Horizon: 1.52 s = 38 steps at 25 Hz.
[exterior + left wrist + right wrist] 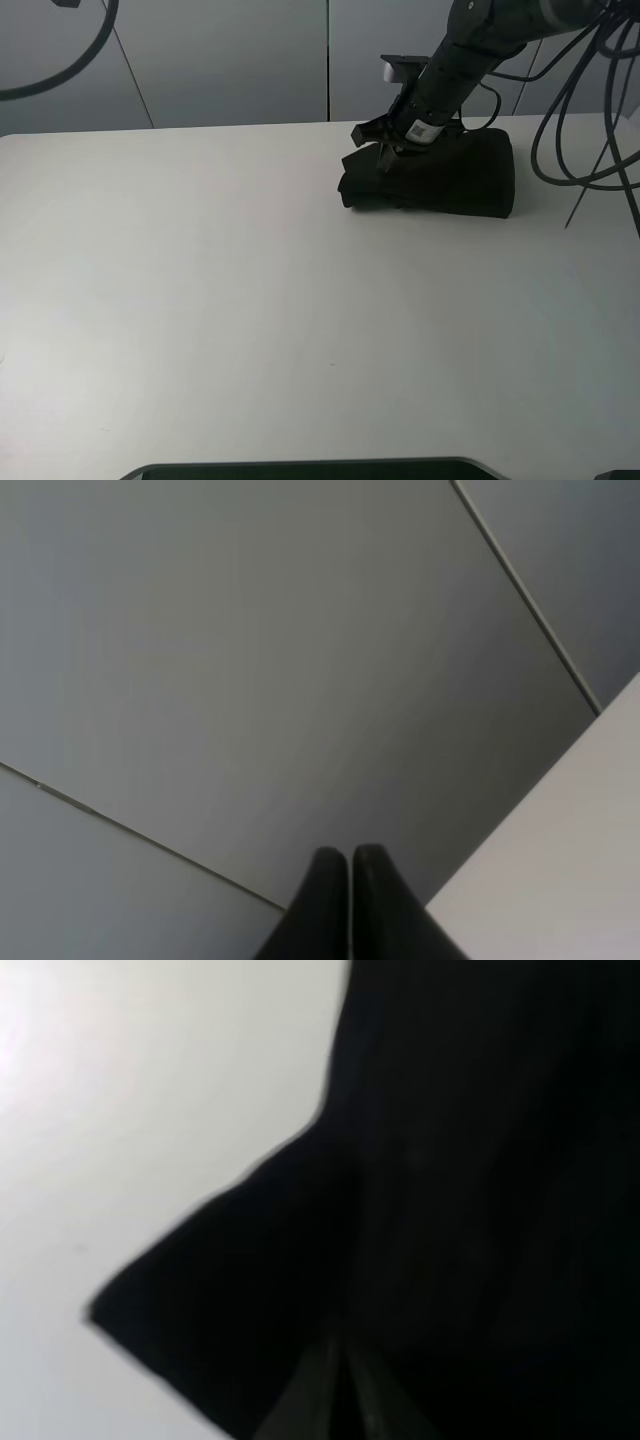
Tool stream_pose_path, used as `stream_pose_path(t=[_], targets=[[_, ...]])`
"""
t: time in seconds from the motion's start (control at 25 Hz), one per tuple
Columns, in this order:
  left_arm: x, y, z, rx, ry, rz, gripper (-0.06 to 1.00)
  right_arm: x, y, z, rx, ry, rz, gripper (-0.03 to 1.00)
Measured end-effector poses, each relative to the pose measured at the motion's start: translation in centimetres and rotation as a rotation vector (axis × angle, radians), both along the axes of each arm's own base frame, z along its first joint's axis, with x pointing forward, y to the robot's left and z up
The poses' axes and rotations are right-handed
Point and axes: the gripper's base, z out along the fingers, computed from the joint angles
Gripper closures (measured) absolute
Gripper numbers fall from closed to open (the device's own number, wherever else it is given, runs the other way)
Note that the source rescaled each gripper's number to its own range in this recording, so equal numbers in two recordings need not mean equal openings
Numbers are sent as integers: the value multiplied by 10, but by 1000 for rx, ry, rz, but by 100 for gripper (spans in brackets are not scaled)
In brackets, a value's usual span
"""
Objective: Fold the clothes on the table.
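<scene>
A: What are you looking at first?

B: You are seeing the white desk point(250, 300) filling most of the high view, bare over its near and left stretches, with grey wall panels point(230, 60) standing behind its far edge.

A: And where is the shirt lying?

B: The black T-shirt point(450, 180) is sitting as a compact folded bundle close to the far edge, toward the far right corner. Its print is not showing; only dark cloth is facing you. In the right wrist view, a pointed flap of the shirt point(230, 1290) is jutting out over the pale desk point(120, 1110).

A: What is your right arm doing?

B: Your right arm point(470, 50) is reaching down from the far right, with black cables point(590, 120) hanging beside it. The right gripper point(385, 160) is moving above the bundle's left end. Its fingers point(310, 1400) are pressed together, tips above the dark fabric. Whether any cloth is caught between them, you cannot tell; the close view is too dark and blurred.

A: And the left one?

B: You are not finding it in the high view. In its own wrist view the left gripper point(350, 858) is pointing at the wall, with a corner of the desk point(570, 860) showing beside it. Its fingers point(325, 900) are pressed together, holding nothing.
</scene>
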Motion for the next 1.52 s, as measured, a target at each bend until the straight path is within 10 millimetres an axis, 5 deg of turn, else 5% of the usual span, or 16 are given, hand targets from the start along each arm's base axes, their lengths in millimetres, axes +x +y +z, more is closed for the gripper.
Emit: stream_pose_path(t=[0.2,0.44,0.56,0.72,0.84,0.96,1.0,1.04,1.12,1.28,1.52], targets=[[-10,3,12,-11,-37,1,94,-11,29,1,19,-14,63,97],[-20,7,21,-9,-46,8,94,-14,31,9,5,-38,99,97],[-30,10,32,-21,-77,10,94,-18,26,46,-12,-129,134,97],[-52,18,46,-78,-61,48,94,-38,10,129,-43,-337,190,94],[-70,25,53,-115,-27,83,83,-63,-6,185,-89,-478,241,64],[-91,33,64,-186,-36,111,39,-90,-26,233,-130,-604,207,9],[-98,35,68,-220,-40,122,19,-101,-33,247,-145,-647,194,3],[-106,37,73,-266,-49,133,5,-112,-41,261,-164,-682,184,-1],[-121,42,79,-329,-53,152,-3,-136,-56,285,-204,-741,168,-3],[-157,55,88,-366,-64,178,-5,-192,-96,324,-340,-830,127,-3],[-227,79,96,-396,-117,210,-5,-302,-162,368,-462,-1032,-18,-3]])
